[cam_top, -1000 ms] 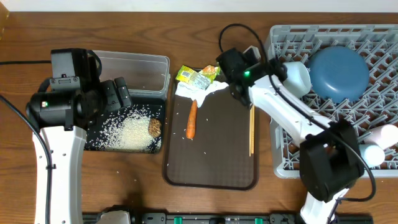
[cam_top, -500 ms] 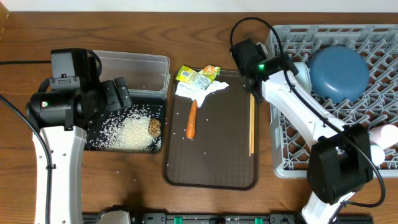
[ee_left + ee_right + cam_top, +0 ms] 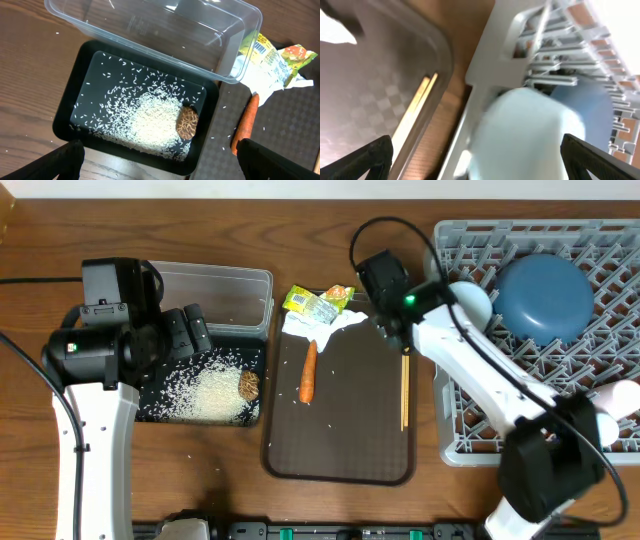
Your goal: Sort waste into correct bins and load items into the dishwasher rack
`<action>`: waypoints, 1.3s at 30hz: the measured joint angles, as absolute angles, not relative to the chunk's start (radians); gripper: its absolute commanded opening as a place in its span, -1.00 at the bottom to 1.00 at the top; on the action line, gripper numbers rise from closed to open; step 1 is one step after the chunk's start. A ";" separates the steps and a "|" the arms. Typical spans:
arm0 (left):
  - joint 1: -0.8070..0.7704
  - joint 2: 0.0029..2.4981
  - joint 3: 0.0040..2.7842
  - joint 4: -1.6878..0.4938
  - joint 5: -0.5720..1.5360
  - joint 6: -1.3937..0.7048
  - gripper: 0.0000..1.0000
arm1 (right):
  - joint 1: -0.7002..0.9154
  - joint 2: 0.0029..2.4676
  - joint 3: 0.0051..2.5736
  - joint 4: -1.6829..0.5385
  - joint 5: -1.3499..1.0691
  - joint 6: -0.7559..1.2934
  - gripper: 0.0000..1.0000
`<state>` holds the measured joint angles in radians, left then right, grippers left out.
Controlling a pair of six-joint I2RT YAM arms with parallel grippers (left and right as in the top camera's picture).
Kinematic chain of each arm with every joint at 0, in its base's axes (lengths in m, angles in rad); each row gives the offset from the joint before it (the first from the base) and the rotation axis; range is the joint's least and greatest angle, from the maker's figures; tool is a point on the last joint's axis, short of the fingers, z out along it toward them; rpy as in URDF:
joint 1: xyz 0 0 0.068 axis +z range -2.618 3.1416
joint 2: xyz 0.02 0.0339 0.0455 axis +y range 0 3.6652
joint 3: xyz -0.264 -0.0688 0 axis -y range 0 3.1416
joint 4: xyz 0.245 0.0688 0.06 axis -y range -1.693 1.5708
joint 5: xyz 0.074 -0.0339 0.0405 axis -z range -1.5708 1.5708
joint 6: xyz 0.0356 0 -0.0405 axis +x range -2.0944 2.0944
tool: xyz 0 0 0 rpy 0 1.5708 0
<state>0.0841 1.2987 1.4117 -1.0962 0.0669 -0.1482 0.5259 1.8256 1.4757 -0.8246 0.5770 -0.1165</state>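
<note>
Risks toppling the small light-blue cup (image 3: 530, 130), just inside the dishwasher rack's (image 3: 490, 60) rim, with the wide-spread, empty right gripper (image 3: 485, 159) close by.

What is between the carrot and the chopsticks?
Just bare brown tray lies between the carrot and the chopsticks, as the overhead view shows.

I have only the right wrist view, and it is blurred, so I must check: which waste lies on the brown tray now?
Observer: An orange carrot lies on the tray, left of the chopsticks.
Operator: Anything else there?
Observer: The wrappers sit together with the white napkin at the tray's far edge, in no bin.
Operator: What is already sorted?
Observer: Rice lies in the black bin, with a brown lump beside the pile.
</note>
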 measured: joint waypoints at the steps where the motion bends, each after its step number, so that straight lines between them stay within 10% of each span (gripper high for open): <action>1: 0.084 1.299 1.412 -1.096 0.067 -0.148 0.96 | 0.524 1.803 1.476 -0.824 0.574 -0.117 0.99; 25: 0.084 1.299 1.412 -1.096 0.067 -0.148 0.96 | 0.462 1.760 1.476 -0.753 0.343 -0.113 0.99; 31: 0.084 1.299 1.412 -1.096 0.067 -0.148 0.96 | 0.516 1.760 1.476 -0.699 0.088 -0.021 0.16; 39: 0.084 1.299 1.411 -1.096 0.067 -0.148 0.96 | 0.528 1.842 1.476 -0.694 -0.008 0.303 0.13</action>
<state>0.0841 1.2987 1.4113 -1.0962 0.0673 -0.1482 0.5282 1.8416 1.4757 -0.6937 -0.0078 0.3035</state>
